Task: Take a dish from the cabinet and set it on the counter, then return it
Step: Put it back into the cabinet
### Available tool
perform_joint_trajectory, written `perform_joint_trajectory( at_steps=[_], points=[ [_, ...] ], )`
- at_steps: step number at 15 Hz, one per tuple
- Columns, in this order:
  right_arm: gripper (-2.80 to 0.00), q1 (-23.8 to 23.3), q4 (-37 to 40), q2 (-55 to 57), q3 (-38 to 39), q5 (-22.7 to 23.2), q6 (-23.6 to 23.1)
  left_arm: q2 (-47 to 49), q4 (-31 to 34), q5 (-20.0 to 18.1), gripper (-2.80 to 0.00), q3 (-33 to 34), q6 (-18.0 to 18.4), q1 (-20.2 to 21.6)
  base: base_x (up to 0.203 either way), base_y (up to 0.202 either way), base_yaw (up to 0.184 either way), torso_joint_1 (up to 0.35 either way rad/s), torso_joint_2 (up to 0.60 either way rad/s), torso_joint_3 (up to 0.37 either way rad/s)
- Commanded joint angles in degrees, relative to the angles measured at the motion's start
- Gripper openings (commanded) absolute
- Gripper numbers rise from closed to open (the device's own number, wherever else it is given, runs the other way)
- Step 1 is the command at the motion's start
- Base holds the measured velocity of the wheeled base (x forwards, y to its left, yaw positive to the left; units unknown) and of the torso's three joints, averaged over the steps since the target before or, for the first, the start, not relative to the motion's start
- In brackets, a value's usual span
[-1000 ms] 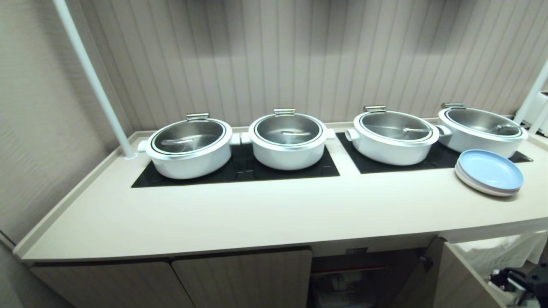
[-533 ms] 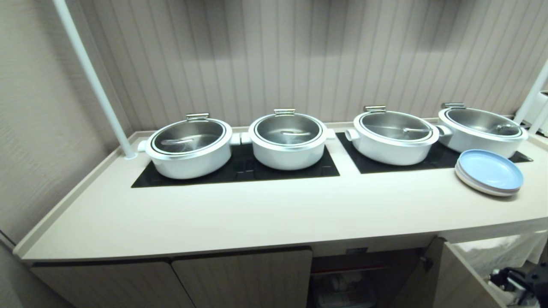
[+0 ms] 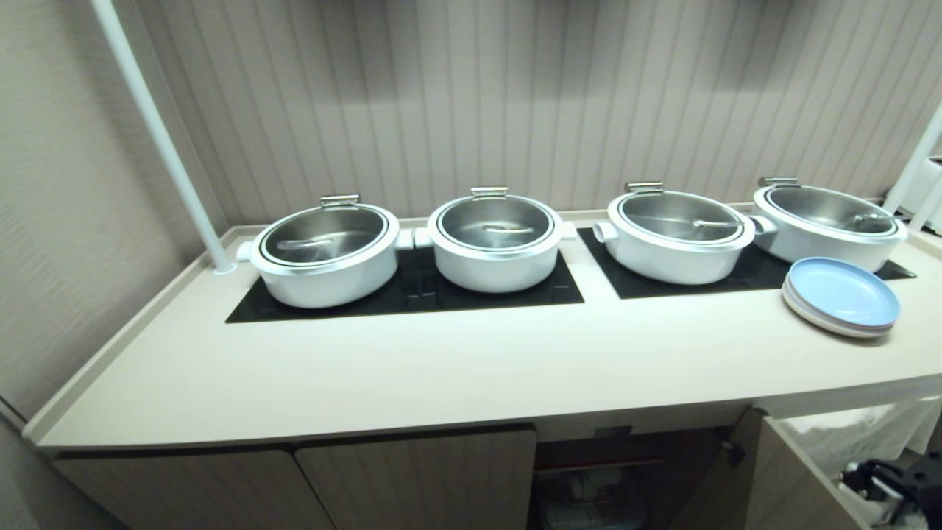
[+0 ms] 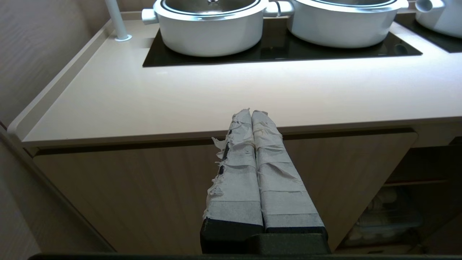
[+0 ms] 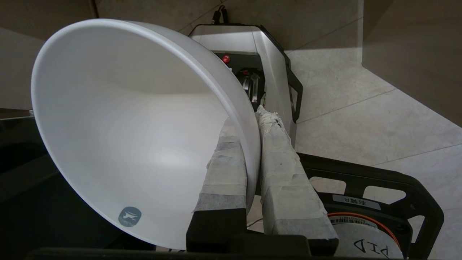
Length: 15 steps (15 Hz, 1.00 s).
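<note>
Pinching the glossy white bowl's (image 5: 137, 126) thin rim, right gripper's (image 5: 252, 119) tape-wrapped fingers (image 5: 285, 169) clamp tight

soft overhead light, counter (image 4: 180, 97) glare, bowed edges

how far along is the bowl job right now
Done: the cabinet door stands open, and the white bowl is out, its rim pinched between the taped jaws of the right gripper, low beside the robot's base. In hand: carrying it. Left: the counter holds no bowl yet, so setting it down and returning it remain. The left gripper is shut and empty, in front of the counter edge.
</note>
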Motion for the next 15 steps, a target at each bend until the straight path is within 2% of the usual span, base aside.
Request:
perform_joint_trajectory(
  at_steps=[1,15],
  points=[
    [-2.8,0.0,0.2,0.0,0.1,0.0,0.2,0.0,0.0,0.0,-2.8,0.0,0.0,0.0,0.0,0.0,0.0,0.0,0.0,0.0],
    [-2.8,0.0,0.0,0.2,0.0,0.0,0.4,0.0,0.0,0.0,-2.8,0.0,0.1,0.0,0.0,0.0,0.0,-0.014,0.03,0.015]
  ],
)
